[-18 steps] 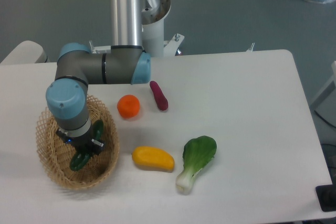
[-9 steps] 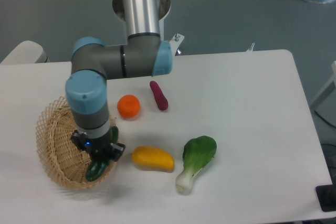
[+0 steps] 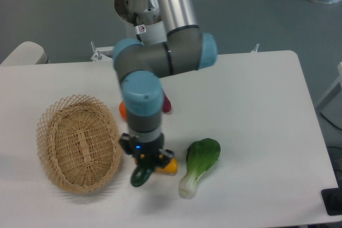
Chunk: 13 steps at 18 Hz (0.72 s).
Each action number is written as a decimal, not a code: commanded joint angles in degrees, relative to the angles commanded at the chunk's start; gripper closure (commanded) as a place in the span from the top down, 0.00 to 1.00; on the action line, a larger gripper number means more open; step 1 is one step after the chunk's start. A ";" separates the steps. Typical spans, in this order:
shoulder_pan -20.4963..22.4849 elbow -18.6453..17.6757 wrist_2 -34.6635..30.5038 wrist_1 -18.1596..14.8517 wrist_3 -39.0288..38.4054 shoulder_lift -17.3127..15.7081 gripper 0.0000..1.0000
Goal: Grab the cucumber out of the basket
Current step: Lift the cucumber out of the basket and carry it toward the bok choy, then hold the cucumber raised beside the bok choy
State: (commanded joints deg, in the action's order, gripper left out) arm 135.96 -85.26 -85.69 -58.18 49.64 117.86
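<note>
Just to the right of the oval woven wicker basket (image 3: 78, 142), my tool (image 3: 145, 164) hangs over the white counter (image 3: 256, 105), its two fingers clamped on the small dark green cucumber (image 3: 140, 176), which sticks out below them, tilted down toward the near left. A second ago that cucumber was down inside the basket with the tool on it; half a second ago it was crossing the right rim. Now it is fully outside and the basket shows only bare weave, so I judge the pick itself done, and what is left is holding it steady or setting it somewhere.

Going outward from the basket: the tool sits directly over the yellow oblong fruit (image 3: 169, 167), most of which is hidden behind it, and I cannot tell whether the cucumber tip is clear of the counter. Further right lies the light green bok choy with a white stem (image 3: 200, 164), near the tool. Behind the wrist, an orange round fruit (image 3: 122, 110) and a dark purple elongated vegetable (image 3: 166, 104) peek out.

The counter runs on below the cucumber to the bottom of the picture. The open room is far to the right of the basket, past the bok choy; I would go upward first to avoid clipping the yellow fruit.
</note>
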 joint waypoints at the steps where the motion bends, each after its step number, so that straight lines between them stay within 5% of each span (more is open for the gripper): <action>1: 1.05 0.18 -0.09 0.00 2.02 0.79 0.10; 4: 4.57 1.67 -0.17 -0.44 8.79 2.46 0.10; 8: 6.60 6.84 -0.96 -7.19 17.84 4.65 0.11; 13: 7.48 11.86 -1.58 -11.33 22.42 7.12 0.11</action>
State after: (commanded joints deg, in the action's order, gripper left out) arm 143.44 -73.40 -87.28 -69.51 72.05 124.98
